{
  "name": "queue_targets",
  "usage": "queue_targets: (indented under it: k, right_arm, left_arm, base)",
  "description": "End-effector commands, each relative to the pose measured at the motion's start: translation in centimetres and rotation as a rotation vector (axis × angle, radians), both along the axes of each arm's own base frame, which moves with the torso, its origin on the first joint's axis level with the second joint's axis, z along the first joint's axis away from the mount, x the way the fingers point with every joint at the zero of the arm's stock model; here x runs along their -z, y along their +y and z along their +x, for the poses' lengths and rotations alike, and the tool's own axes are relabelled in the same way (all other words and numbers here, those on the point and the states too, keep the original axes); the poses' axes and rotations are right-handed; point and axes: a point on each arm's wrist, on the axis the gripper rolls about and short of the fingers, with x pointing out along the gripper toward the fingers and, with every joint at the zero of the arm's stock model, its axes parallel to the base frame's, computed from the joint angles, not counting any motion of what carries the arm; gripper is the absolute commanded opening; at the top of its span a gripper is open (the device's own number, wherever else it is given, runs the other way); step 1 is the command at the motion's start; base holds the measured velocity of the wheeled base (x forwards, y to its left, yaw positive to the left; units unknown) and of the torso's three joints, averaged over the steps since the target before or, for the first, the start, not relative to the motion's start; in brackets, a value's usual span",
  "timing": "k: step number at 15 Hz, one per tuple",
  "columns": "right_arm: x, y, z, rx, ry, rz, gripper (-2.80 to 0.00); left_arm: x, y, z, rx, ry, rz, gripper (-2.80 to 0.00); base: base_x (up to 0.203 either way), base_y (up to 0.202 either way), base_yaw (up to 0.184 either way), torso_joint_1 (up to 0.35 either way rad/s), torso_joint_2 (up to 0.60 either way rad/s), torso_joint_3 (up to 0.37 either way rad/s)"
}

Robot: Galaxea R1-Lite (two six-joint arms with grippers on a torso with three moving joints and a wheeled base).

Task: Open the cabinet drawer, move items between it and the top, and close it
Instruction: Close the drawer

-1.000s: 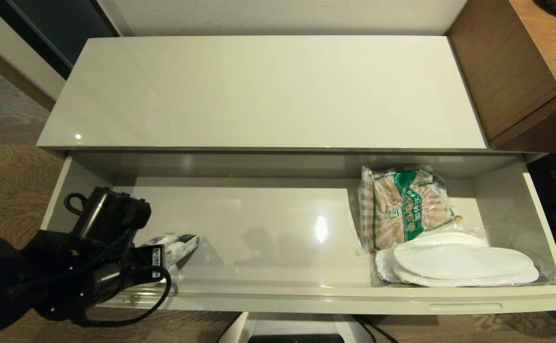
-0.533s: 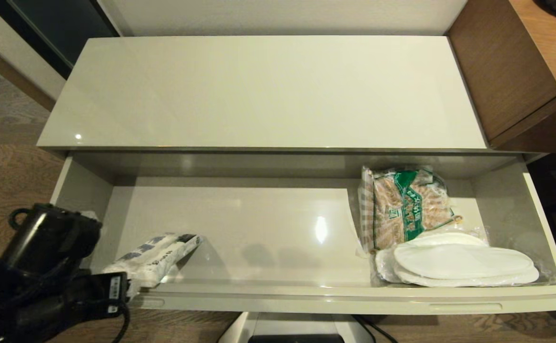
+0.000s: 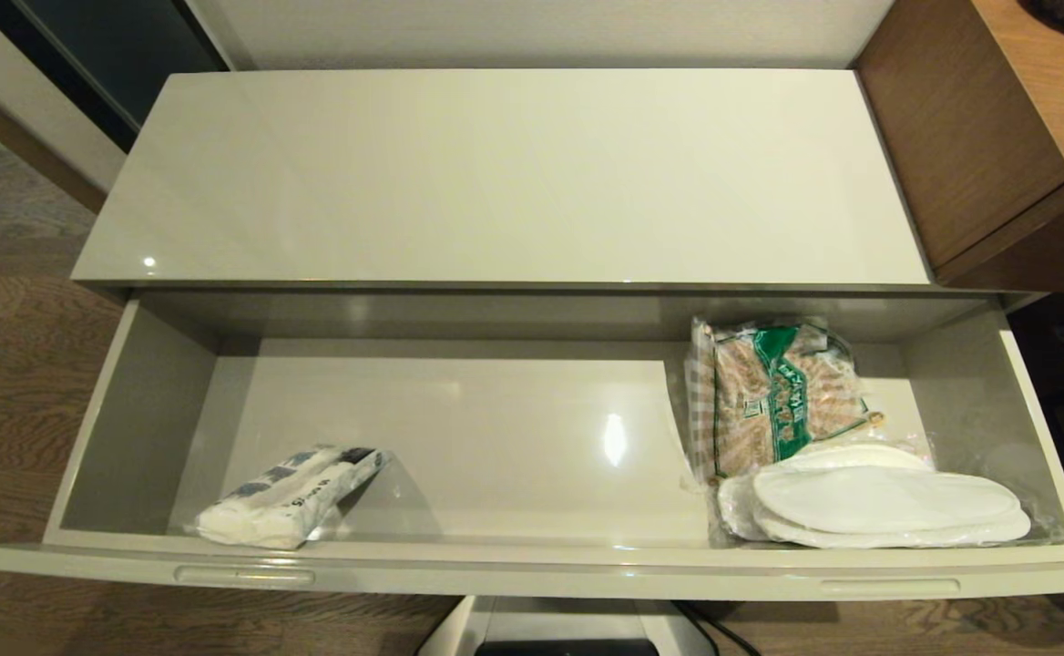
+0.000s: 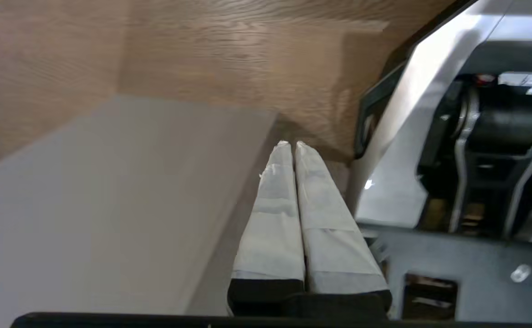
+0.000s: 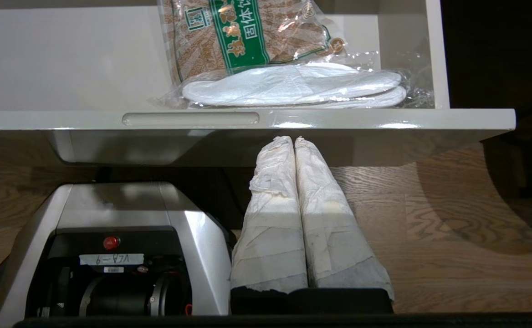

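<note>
cabinet drawer (image 3: 532,569) open, lower frame | tissue pack (image 3: 286,497) lower left, slippers (image 3: 887,510) lower right | left tool (image 4: 292,145), right tool (image 5: 293,140): fingers pressed together, empty

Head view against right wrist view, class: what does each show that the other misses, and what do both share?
Only the head view shows the tissue pack and the top. Only the right wrist view shows the right end effector, shut, below the drawer's front rim, and the robot base. Both show the cabinet drawer, slippers and snack bag.
</note>
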Motion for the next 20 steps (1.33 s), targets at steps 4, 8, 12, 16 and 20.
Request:
queue_targets:
  k: [4, 8, 12, 16, 20]
  right_arm:
    - [0.1, 0.0, -0.2, 0.0, -0.021, 0.0, -2.8]
    - [0.1, 0.0, -0.2, 0.0, -0.021, 0.0, -2.8]
    - [0.1, 0.0, -0.2, 0.0, -0.022, 0.0, -2.8]
    - [0.1, 0.0, -0.2, 0.0, -0.021, 0.0, -2.8]
    - [0.1, 0.0, -0.2, 0.0, -0.022, 0.0, -2.8]
  left_arm:
    - [0.6, 2.8, -10.9, 0.023, -0.162, -0.02, -2.8]
    - [1.2, 1.6, -14.5, 0.093, 0.035, -0.103, -2.8]
    - [0.4, -1.8, -12.3, 0.087, 0.194, -0.36, -2.8]
    - [7.0, -5.3, -10.2, -0.027, 0.316, -0.198, -2.8]
    - [8.7, -6.7, -8.5, 0.058, 0.214, -0.085, -2.8]
  base:
    - [0.0, 0.0, 0.0, 0.0, 0.0, 0.0]
    - [0.0, 0.0, 0.0, 0.0, 0.0, 0.0]
    - [0.0, 0.0, 0.0, 0.0, 0.0, 0.0]
    - [0.0, 0.0, 0.0, 0.0, 0.0, 0.0]
    - [0.0, 0.0, 0.0, 0.0, 0.0, 0.0]
